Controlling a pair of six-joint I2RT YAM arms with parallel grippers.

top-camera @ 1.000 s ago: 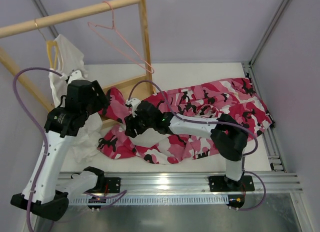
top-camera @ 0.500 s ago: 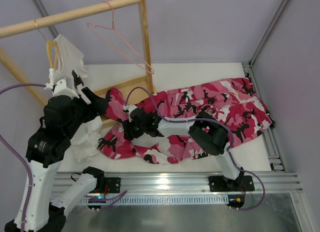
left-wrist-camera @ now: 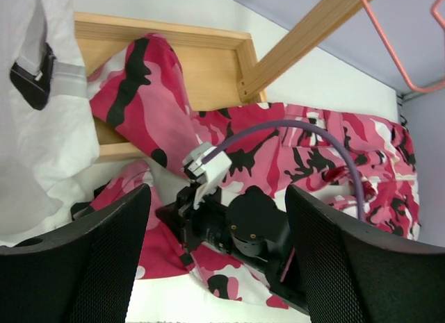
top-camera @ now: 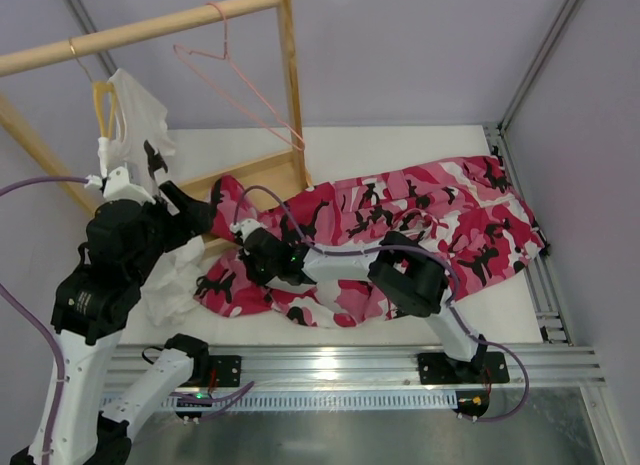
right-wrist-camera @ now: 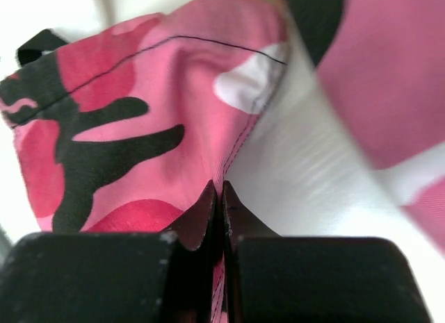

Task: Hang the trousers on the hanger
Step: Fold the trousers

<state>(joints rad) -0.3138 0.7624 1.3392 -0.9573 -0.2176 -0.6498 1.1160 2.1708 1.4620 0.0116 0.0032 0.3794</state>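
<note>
Because the trousers look limp and light, sprawled on the table from centre toward three o'clock, the right gripper, clenched on a seamed edge, probably grips well; the left gripper gapes empty.

top: high up, near side, facing down | left wrist: raised, facing down | right wrist: jammed close, probably downward | shared: trousers

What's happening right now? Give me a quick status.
Right gripper shut on the trousers. Left gripper open, empty, above. Hanger bare on rail; trousers spread on table. One end drapes over wooden rack base.
</note>
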